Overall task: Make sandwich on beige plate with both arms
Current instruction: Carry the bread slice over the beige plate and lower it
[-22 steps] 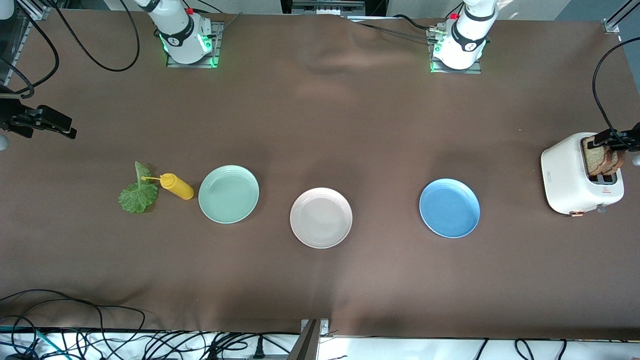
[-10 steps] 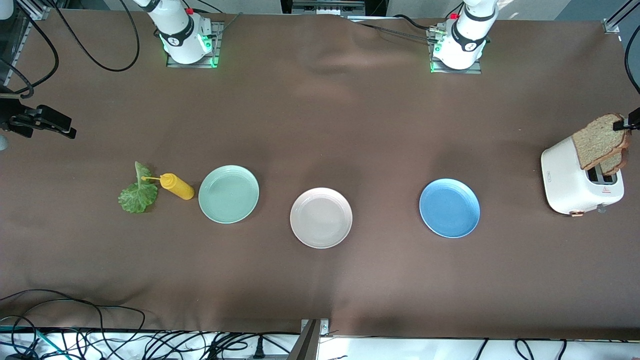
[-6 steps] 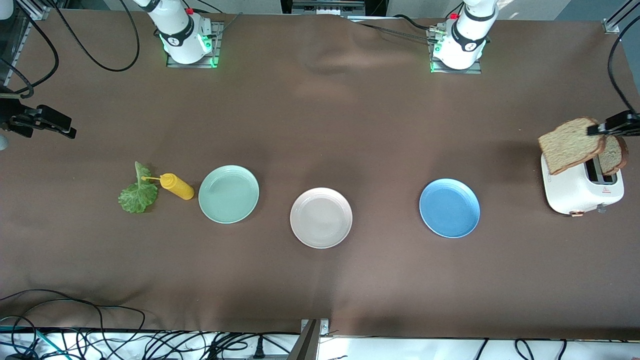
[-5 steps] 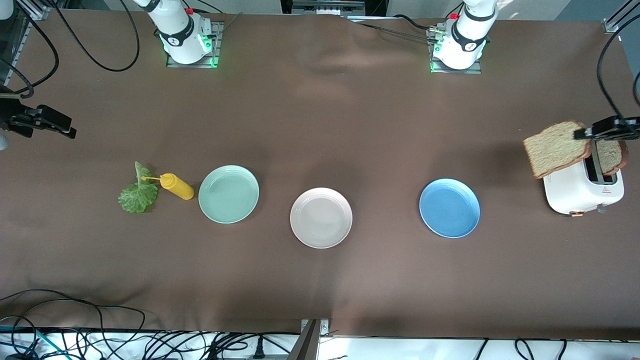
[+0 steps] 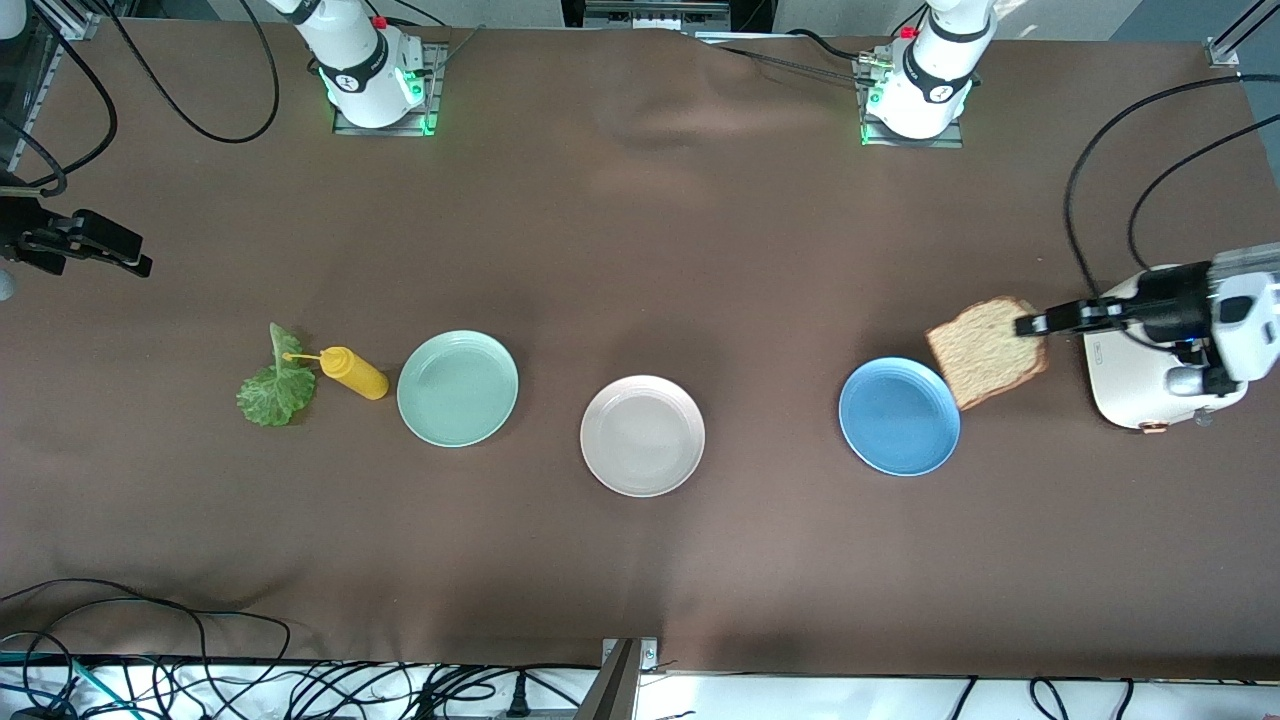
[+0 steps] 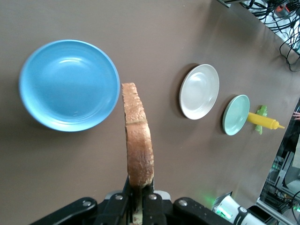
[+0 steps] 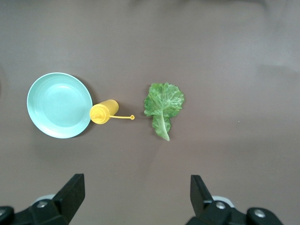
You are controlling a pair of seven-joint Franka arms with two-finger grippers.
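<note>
My left gripper is shut on one edge of a brown bread slice, held in the air between the blue plate and the toaster. In the left wrist view the slice stands edge-on out of the gripper. The beige plate lies bare at the table's middle. A green lettuce leaf lies flat toward the right arm's end. My right gripper waits open and holds nothing, high over that end of the table.
A blue plate lies beside the held slice. A white toaster stands partly hidden under the left hand. A mint green plate and a yellow squeeze bottle lie beside the lettuce.
The left gripper pulled the bread slice up out of the toaster and carried it toward the blue plate. The right arm has not moved.
</note>
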